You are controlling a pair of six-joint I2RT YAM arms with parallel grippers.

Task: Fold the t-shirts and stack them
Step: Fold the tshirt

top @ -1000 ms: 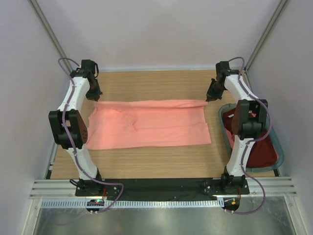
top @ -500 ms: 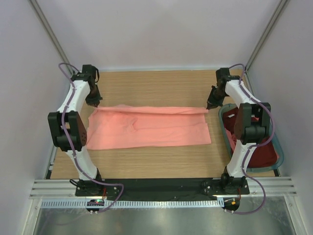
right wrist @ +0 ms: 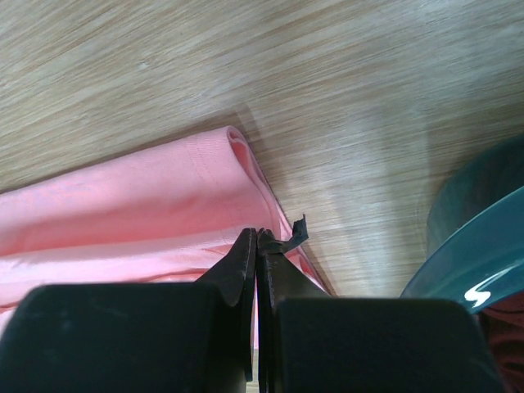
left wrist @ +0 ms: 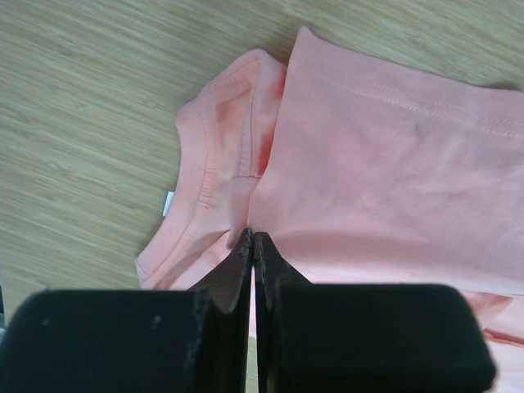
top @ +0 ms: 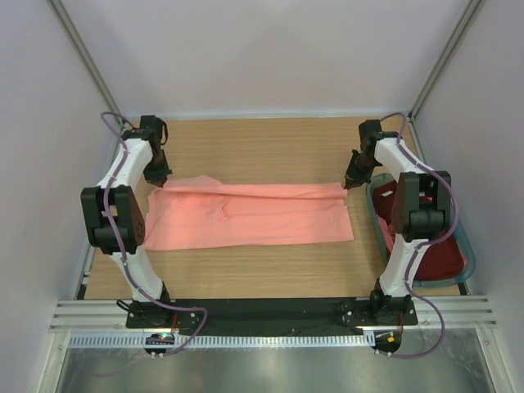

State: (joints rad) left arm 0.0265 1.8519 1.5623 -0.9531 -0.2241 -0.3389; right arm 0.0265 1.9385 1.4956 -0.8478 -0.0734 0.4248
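Wooden tabletop [top: 270, 139] bearing a salmon-pink t-shirt [top: 262, 219], likely soft and limp. Left gripper [top: 161, 182] and right gripper [top: 347, 185] clamp closed on its 10 and 2 o'clock corners, sensible holds.

The left claw [left wrist: 253, 241] has its two dark fingers pressed together, pinching the salmon-pink t-shirt [left wrist: 385, 180] just beside its ribbed collar [left wrist: 201, 164]. A folded layer with a stitched hem lies over the collar's right side. A small white tag [left wrist: 168, 203] shows against the wood-grain tabletop [left wrist: 82, 106].
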